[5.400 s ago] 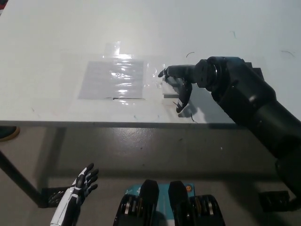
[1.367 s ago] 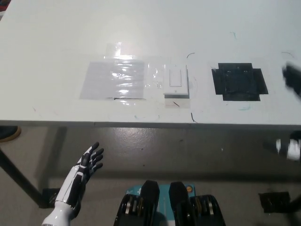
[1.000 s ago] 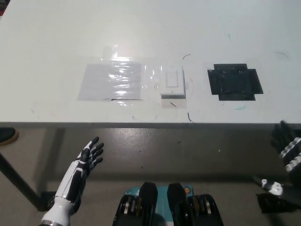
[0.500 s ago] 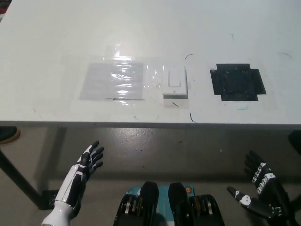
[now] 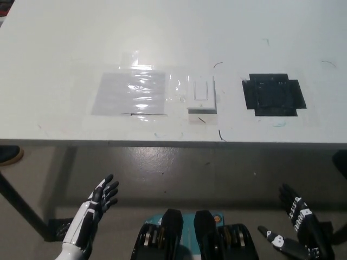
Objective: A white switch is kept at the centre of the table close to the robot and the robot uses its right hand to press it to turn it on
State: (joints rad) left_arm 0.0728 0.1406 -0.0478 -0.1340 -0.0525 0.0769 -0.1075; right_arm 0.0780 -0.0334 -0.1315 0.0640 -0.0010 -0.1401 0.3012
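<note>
The white switch (image 5: 201,94) lies flat on the white table (image 5: 162,32), near its front edge and about the middle. Nothing touches it. My black right hand (image 5: 297,227) hangs open below the table edge at the lower right, fingers spread, well clear of the switch. My white left hand (image 5: 95,208) rests open at the lower left, also below the table's front edge.
A clear taped plastic sheet (image 5: 130,92) lies left of the switch. A black taped square (image 5: 274,94) lies to its right. Small pen marks dot the tabletop. A dark table leg (image 5: 21,208) slants at the lower left over the grey floor.
My right arm left the switch, swung out to the right and dropped below the table edge. In the last half second both hands sank a little lower.
</note>
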